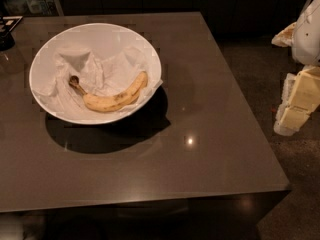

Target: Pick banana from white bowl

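- I've got gripper (299, 101) at 3 o'clock, off table (210, 134) edge; open/closed: can't tell.
- Banana (112, 100) on paper towel (112, 64) in white bowl (100, 34), 10 o'clock.
- Dark obj (4, 34) at 9 o'clock, beside bowl.

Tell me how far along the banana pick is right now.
Nothing looks done yet: the banana lies inside the white bowl on crumpled paper towel, untouched. In hand: the gripper hangs at the right edge of the view, off beside the table and well apart from the bowl. Left: the whole approach over the bowl, the grasp on the banana, and the lift out.
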Action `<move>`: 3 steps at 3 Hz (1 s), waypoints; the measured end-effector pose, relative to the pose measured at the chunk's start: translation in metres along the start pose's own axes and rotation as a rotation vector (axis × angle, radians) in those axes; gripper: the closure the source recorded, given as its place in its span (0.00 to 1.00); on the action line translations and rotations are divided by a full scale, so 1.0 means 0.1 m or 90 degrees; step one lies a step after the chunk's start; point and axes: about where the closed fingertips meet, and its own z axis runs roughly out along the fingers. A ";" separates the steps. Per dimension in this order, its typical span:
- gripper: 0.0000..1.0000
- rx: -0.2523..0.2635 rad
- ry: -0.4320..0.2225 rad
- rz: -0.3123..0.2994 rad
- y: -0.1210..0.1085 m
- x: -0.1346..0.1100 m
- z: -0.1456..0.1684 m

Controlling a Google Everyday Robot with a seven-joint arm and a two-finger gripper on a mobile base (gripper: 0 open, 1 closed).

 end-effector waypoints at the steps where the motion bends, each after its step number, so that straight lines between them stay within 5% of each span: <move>1: 0.00 0.000 0.000 0.000 0.00 0.00 0.00; 3: 0.00 -0.005 -0.014 -0.038 0.02 -0.35 -0.09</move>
